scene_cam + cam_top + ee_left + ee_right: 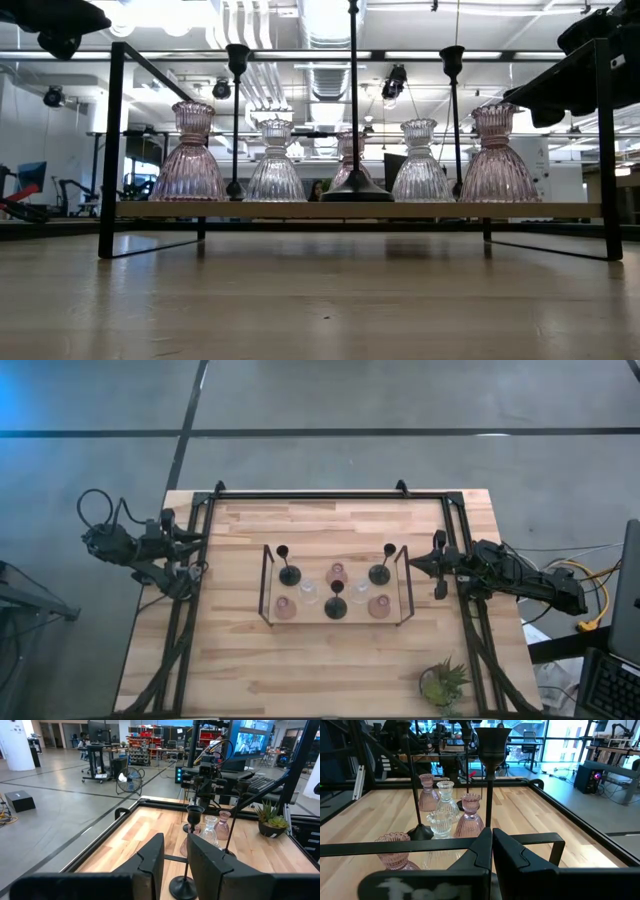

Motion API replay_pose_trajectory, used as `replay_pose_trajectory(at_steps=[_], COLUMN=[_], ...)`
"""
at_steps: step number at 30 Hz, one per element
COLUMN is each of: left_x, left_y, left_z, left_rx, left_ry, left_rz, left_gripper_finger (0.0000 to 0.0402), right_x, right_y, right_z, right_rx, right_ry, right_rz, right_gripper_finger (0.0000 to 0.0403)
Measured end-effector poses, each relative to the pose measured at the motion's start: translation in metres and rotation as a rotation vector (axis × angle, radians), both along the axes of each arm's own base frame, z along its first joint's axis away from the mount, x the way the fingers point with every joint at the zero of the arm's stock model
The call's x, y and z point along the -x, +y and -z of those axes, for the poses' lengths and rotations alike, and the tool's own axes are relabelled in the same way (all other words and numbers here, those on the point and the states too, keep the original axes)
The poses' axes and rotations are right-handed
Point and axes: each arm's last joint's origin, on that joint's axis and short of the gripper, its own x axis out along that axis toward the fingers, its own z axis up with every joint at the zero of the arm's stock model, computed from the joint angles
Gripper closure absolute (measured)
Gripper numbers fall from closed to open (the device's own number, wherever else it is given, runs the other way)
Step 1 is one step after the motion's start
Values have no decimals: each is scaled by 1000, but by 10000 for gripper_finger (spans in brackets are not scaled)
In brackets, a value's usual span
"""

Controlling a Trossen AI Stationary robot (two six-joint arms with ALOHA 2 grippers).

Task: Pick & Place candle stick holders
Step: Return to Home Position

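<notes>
High view as dial, 12 at the far edge. All eight holders stand upright on the shelf [266,585] at table [250,670] centre: three black holders [335,606], three pink holders [286,607], two clear holders [310,592]. The shelf's long axis runs 9–3. Left gripper [176,856] sits at the table's 9 o'clock edge, fingers a narrow gap apart, nothing between them; the shelf lies at its 3, well apart. Right gripper [491,847] sits at the 3 o'clock edge, fingers closed together, empty; the shelf lies at its 9, and this gripper is the nearer of the two. Judgement: placing looks done, and only the retreat to rest remains. For the right arm, the shelf's end rail and the nearest of the black holders stand straight ahead, so backing off toward 3 looks like the free way. Plant [443,685] at 5, out of either path.
</notes>
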Motion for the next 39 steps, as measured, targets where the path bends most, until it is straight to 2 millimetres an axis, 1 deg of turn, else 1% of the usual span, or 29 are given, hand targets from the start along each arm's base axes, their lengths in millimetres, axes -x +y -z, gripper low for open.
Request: replay_pose_trajectory(at_steps=[9, 12, 15, 18, 20, 22, 24, 26, 28, 31, 35, 39], left_x=[0, -1, -1, -1, -4, -7, -11, -18, -24, -32, -47, -56], left_y=[0, 0, 0, -1, -4, -8, -12, -14, -17, -20, -27, -34], left_z=[-2, -9, -18, -28, -31, -29, -23, -12, -2, 6, 29, 52], left_rx=[28, 79, 64, 83, 50, -41, -121, -135, -108, -50, 72, 70], left_ry=[-21, -98, -169, -284, -344, -372, -379, -365, -359, -387, -395, -332], left_rz=[-3, -4, -1, 26, 75, 147, 187, 187, 184, 172, 200, 273], left_gripper_finger=[314, 314, 314, 314, 314, 314, 314, 314, 314, 314, 314, 314], right_x=[0, 0, 0, 0, 0, 0, 0, 0, 0, 0, 0, 0], right_y=[0, 0, 0, 0, 0, 0, 0, 0, 0, 0, 0, 0], right_z=[0, 0, 0, 0, 0, 0, 0, 0, 0, 0, 0, 0], right_rx=[0, 0, 0, 0, 0, 0, 0, 0, 0, 0, 0, 0], right_ry=[0, 0, 0, 0, 0, 0, 0, 0, 0, 0, 0, -1], right_rz=[0, 0, 0, 0, 0, 0, 0, 0, 0, 0, 0, 0], right_gripper_finger=[394, 394, 394, 394, 394, 394, 394, 394, 394, 394, 394, 394])
